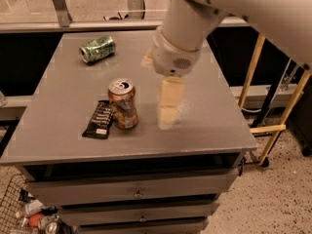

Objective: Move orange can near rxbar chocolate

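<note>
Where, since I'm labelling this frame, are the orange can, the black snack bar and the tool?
Orange-copper metal can [123,106]: camera view, label side.
Flat black snack-bar wrapper [99,120]: camera view, middle.
Pale tool [165,121]: camera view, tip, beside the can, apart.

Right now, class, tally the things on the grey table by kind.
Cans: 2 (orange can, green can)
Snack bars: 1 (rxbar chocolate)
Total: 3
The gripper hangs right of the orange can, apart from it.

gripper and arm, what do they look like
The gripper, over the grey table right of the orange-copper can, is pale cream and elongated. The arm is a thick smooth white tube with a cream band and a small dotted grille at the wrist.
</note>
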You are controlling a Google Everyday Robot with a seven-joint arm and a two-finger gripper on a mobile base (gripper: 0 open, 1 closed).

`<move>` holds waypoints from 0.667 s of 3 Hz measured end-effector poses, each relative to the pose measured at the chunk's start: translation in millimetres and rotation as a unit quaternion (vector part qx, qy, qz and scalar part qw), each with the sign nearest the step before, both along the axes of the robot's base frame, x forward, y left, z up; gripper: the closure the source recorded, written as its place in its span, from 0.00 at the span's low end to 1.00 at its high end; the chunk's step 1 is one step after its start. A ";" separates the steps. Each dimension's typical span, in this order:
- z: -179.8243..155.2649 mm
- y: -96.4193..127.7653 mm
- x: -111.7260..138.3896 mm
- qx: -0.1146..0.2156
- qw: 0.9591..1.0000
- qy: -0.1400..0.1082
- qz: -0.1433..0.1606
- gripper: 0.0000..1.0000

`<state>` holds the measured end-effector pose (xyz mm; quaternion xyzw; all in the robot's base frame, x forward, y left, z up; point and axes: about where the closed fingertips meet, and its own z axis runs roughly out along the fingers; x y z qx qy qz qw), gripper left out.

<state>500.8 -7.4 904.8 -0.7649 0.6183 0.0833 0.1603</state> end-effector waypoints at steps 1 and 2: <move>-7.1 -49.8 6.4 0.003 0.999 0.014 -0.049 0.00; -7.1 -49.8 6.4 0.003 0.999 0.014 -0.049 0.00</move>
